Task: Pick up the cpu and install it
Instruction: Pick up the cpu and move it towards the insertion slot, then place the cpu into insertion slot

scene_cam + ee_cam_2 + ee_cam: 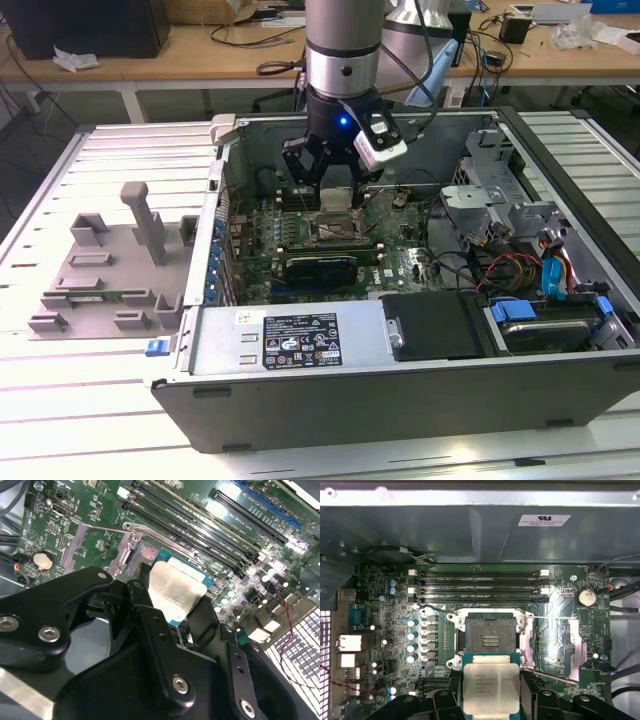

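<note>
My gripper (334, 192) hangs inside the open computer case, shut on the cpu (335, 198). The cpu (491, 687) is a flat silver-topped square with a teal rim, pinched at two opposite edges by black fingers (536, 696). In the second wrist view the cpu (176, 592) sits between the two fingers (141, 602). It hovers a little above the motherboard, beside the open socket (490, 635). The socket's metal frame is lifted and its contact field is bare. In the exterior view the socket (338, 230) lies just below the gripper.
Memory slots (477, 585) run along one side of the socket, with capacitors (411, 640) on another. The case walls (225, 200) close in around the board. Cables and a drive cage (500, 220) fill the exterior view's right. A grey fixture (100, 270) lies outside the case at its left.
</note>
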{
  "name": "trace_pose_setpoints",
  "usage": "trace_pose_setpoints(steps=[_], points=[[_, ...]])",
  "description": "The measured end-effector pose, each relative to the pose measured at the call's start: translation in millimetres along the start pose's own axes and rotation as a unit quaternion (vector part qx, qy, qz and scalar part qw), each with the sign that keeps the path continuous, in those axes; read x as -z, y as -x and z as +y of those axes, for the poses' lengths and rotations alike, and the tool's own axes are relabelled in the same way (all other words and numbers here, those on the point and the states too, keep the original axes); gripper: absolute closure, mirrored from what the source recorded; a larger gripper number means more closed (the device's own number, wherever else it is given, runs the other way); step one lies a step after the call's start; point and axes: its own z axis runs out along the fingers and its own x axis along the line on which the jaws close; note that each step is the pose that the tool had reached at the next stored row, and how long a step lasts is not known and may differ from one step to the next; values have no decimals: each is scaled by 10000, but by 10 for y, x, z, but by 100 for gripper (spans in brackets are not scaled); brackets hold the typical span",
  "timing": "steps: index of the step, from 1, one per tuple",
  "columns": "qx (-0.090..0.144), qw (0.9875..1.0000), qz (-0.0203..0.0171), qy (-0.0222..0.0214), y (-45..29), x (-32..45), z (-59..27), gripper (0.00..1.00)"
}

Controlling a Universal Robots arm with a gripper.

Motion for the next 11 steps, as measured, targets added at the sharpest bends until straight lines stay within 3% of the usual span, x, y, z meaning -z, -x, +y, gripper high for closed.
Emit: trace_pose_setpoints(steps=[11], points=[[7,10000,1,-1,0,-5,-1,45]])
